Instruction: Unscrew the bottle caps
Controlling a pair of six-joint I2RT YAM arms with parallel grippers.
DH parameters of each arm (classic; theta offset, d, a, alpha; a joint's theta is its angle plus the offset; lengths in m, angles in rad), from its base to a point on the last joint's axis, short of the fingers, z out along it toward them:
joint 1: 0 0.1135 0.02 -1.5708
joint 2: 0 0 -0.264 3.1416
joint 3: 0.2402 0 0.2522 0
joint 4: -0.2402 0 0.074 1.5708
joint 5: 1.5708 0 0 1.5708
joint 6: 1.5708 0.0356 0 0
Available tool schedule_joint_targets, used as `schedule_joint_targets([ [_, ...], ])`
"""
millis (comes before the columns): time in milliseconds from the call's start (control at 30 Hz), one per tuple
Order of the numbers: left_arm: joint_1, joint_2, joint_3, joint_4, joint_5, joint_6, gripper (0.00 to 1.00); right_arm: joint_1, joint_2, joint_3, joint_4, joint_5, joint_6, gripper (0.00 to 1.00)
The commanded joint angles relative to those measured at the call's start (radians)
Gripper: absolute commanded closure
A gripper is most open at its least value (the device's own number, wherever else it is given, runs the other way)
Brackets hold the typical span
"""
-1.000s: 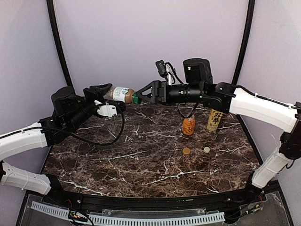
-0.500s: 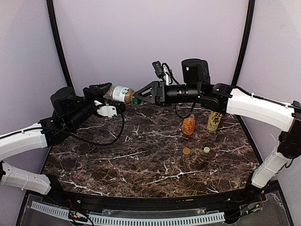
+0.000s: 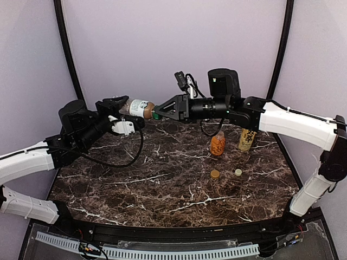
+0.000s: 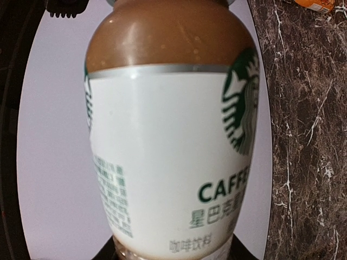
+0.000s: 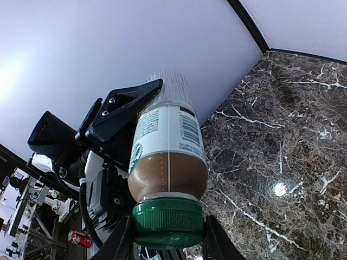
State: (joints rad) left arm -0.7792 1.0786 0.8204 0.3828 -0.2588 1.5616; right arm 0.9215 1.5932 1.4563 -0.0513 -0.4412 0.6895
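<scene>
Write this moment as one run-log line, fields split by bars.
left claw: holds coffee bottle sideways, raised | right claw: closed on green cap | table: orange bottle, yellow-labelled bottle, loose brown cap, loose pale cap

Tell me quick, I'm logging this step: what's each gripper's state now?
Left gripper: closed on the coffee bottle, held sideways in the air.
Right gripper: closed on the bottle's green cap.

White-labelled coffee bottle (image 3: 138, 108), green cap (image 3: 155, 114) on, lying level in mid-air over my marble table (image 3: 162, 184), cap end pointing right, orange bottle (image 3: 217, 144) and yellow-labelled bottle (image 3: 247, 140) upright at far right, gold cap (image 3: 215, 174) and pale cap (image 3: 238, 172) lying loose before them.
</scene>
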Motion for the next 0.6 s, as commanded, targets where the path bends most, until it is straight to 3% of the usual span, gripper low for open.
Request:
schedule_joint_targets([
  [0,-0.006,-0.017,0.062,-0.124,-0.02,-0.161,0.65,0.004,0.008,0.015,0.029,-0.041,-0.066,1.0],
  [133,-0.006,-0.013,0.158,-0.415,0.036,-0.392,0.66,0.038,0.004,0.069,-0.047,-0.033,-0.258,1.0],
  [300,-0.007,0.007,0.276,-0.78,0.22,-0.62,0.69,0.135,0.006,0.145,-0.218,0.026,-0.683,1.0],
  [400,-0.009,0.018,0.313,-0.883,0.351,-0.693,0.69,0.189,0.022,0.175,-0.322,0.072,-0.916,1.0],
  [567,-0.011,0.023,0.356,-0.977,0.457,-0.761,0.69,0.221,0.084,0.28,-0.472,0.182,-1.085,1.0],
])
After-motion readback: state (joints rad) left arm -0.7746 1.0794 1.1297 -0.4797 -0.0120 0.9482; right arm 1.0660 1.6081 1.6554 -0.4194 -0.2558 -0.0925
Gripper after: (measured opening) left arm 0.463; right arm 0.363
